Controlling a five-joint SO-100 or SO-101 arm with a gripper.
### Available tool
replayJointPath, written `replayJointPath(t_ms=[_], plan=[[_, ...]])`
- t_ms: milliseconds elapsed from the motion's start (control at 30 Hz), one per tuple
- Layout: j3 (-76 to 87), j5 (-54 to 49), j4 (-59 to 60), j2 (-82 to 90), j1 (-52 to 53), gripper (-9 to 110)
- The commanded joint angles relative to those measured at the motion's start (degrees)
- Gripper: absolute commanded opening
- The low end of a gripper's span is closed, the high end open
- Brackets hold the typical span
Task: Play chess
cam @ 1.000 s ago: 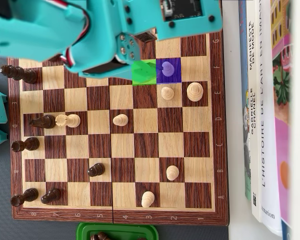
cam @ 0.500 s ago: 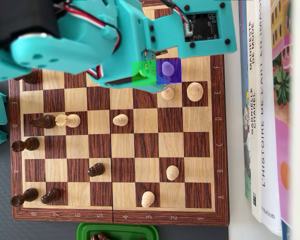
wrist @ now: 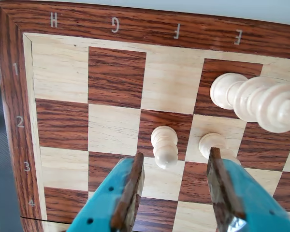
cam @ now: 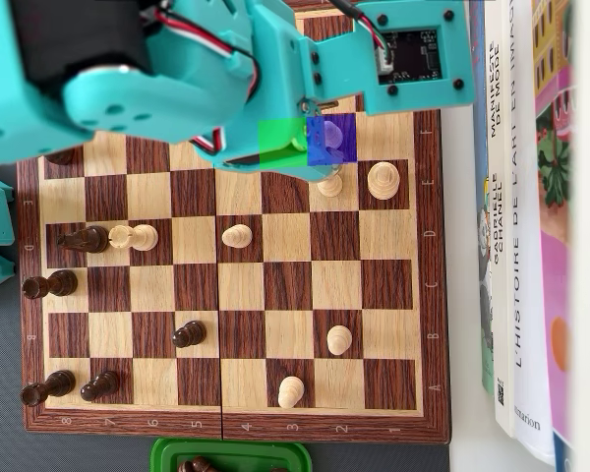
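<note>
Claw [wrist: 176,186] partly open above the chessboard [cam: 428,295], gripping nothing. Seven light pieces [cam: 237,236] and six dark pieces [cam: 188,334] on squares.

The teal arm [cam: 177,79] hides the chessboard's [cam: 413,295] top rows; the green tray [cam: 231,457] is cut off below.

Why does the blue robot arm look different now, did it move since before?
Yes. In the overhead view the arm has swung rightward and down the picture, covering more of the chessboard and nearing the white pawn.
</note>
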Motion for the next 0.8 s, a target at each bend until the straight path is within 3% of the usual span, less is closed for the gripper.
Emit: replayJointPath(t_ms=[0,767], plan=[[-2.64,-0.26,0.18,0.62,0.62,19],[-2.29,-0.26,0.18,0.53,0.62,15]])
